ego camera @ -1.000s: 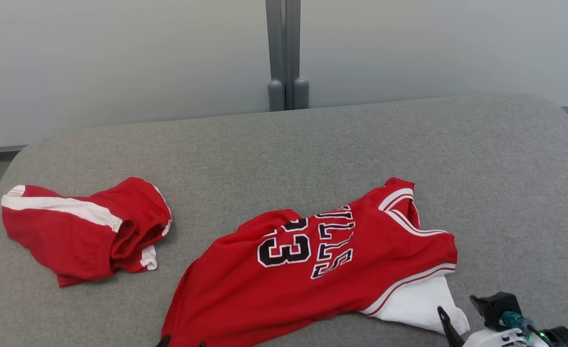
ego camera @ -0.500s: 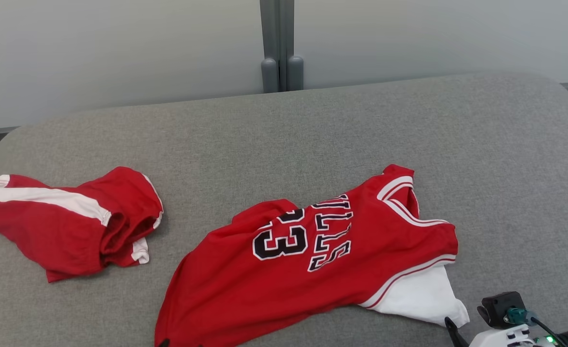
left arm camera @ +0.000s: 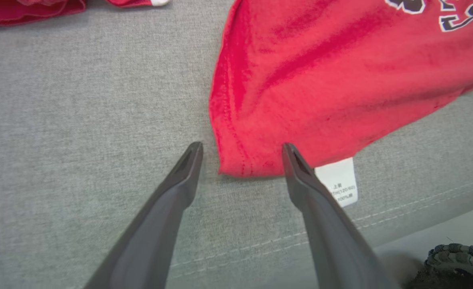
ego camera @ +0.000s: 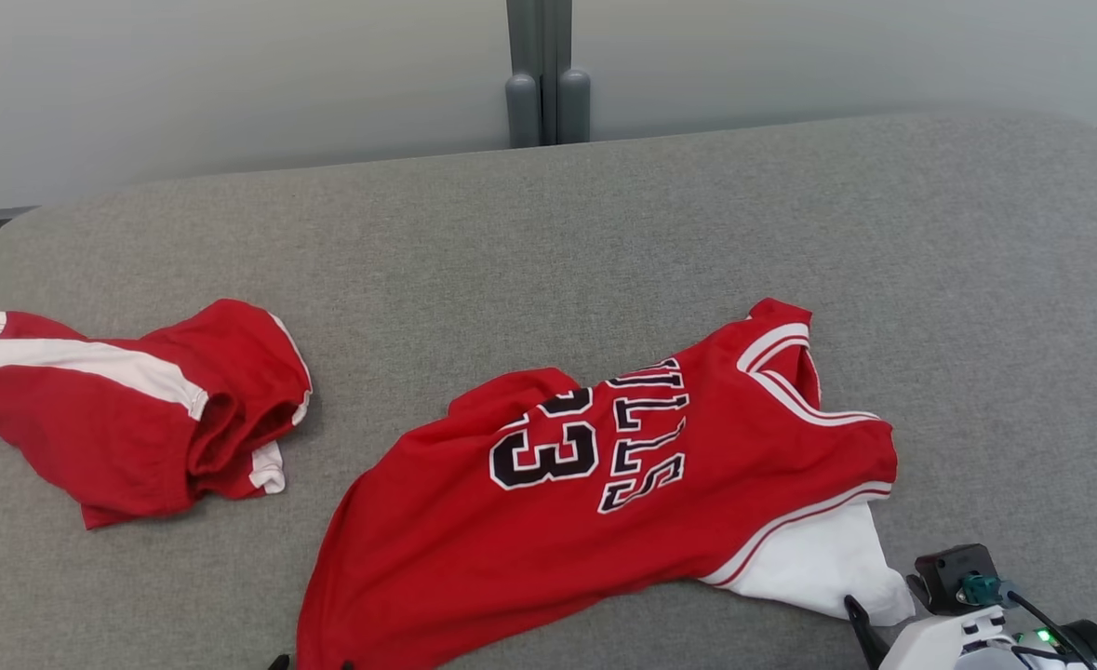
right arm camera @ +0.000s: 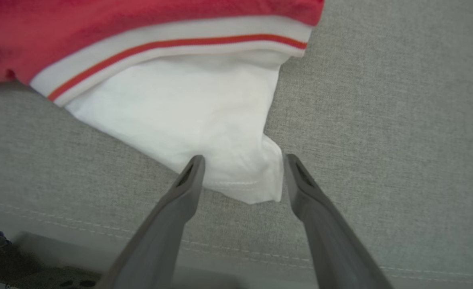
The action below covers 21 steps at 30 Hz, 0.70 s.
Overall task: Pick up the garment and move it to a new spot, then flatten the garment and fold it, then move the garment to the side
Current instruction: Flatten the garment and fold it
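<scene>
The garment [ego camera: 604, 502] is a red jersey with black number and letters, lying crumpled on the grey cushion [ego camera: 604, 233]. Its white sleeve [ego camera: 818, 568] sticks out at the near right. In the left wrist view my left gripper [left arm camera: 241, 145] is open, its fingers straddling the red hem corner [left arm camera: 244, 160] beside a white label [left arm camera: 340, 180]. My right gripper [right arm camera: 243, 157] is open too, its fingers on either side of the white sleeve's tip [right arm camera: 240, 176]. In the head view the left fingertips [ego camera: 278, 662] peek in at the bottom edge.
A second red piece with white stripes, shorts [ego camera: 129, 409], lies bunched at the cushion's left. The cushion's stitched front edge [left arm camera: 260, 245] runs just below both grippers. A pale wall with a grey post [ego camera: 548, 74] stands behind. Bare cushion spreads at the back and right.
The head view has shifted, so the whole scene sits a little higher in the picture. The garment lies as before, and both grippers stay open at its near edge.
</scene>
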Motion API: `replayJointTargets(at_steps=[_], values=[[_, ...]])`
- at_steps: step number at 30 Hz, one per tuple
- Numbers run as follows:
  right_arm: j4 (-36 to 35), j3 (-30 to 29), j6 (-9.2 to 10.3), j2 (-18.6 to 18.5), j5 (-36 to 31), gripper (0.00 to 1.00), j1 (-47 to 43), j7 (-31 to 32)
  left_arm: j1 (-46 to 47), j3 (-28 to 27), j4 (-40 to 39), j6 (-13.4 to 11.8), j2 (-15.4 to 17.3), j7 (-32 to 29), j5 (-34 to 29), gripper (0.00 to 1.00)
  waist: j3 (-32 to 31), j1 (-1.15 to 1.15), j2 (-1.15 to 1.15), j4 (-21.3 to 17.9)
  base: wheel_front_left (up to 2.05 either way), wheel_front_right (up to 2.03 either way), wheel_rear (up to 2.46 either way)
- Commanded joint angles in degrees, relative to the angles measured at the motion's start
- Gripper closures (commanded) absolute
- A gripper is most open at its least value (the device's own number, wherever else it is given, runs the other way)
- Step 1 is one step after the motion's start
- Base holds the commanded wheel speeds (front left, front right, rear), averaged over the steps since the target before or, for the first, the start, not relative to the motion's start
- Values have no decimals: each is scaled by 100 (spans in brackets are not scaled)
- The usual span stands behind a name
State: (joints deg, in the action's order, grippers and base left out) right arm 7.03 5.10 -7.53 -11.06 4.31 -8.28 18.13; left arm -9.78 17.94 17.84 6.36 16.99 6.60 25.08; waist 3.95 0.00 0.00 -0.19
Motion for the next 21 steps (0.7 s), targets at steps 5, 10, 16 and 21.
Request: replayJointTargets(at_steps=[5,10,16,21], values=[[97,16,8,28,-3,0,128,0,130,-55,95,-16,48,1,129,0,85,0,0,20,0,0,0],[179,39,8,61,36,0,168,41,214,-16,231,17,30,70,184,0,146,0,0,26,0,0,0],[349,88,8,112,146,20,289,141,349,192,450,78,24,13,326,64,205,0,0,-25,0,0,0],[412,50,8,188,363,100,359,173,431,451,540,120,3,-141,601,100,173,0,0,-26,0,0,0]])
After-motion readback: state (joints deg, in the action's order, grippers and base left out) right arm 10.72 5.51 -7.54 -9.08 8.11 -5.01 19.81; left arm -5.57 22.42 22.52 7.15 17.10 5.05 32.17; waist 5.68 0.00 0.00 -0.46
